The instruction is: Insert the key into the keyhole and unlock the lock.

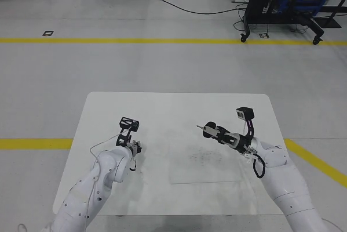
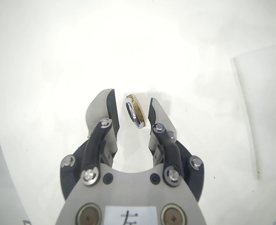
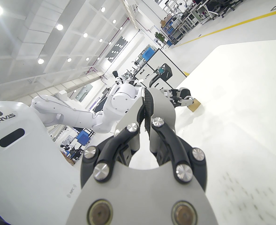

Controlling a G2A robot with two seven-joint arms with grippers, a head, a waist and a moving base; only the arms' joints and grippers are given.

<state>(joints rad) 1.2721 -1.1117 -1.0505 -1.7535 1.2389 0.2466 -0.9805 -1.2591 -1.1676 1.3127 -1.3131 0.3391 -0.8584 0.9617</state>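
A small brass padlock (image 2: 138, 108) with a chrome shackle stands on edge on the white table (image 1: 179, 110). My left gripper (image 2: 132, 97) is open, with one finger on each side of the padlock and a gap to both. From above, this gripper (image 1: 136, 148) is at the table's left side. My right gripper (image 1: 207, 130) hovers at the right, pointing left, with a thin silver key tip (image 1: 199, 126) sticking out of it. In the right wrist view its fingers (image 3: 149, 101) are pressed shut and hide the key. Beyond them stands the padlock (image 3: 194, 105).
A faint rectangular sheet (image 1: 205, 165) lies flat on the table between the arms, and its edge (image 2: 245, 118) runs beside the left gripper. A black wheeled stand (image 1: 283, 17) is on the floor far behind the table.
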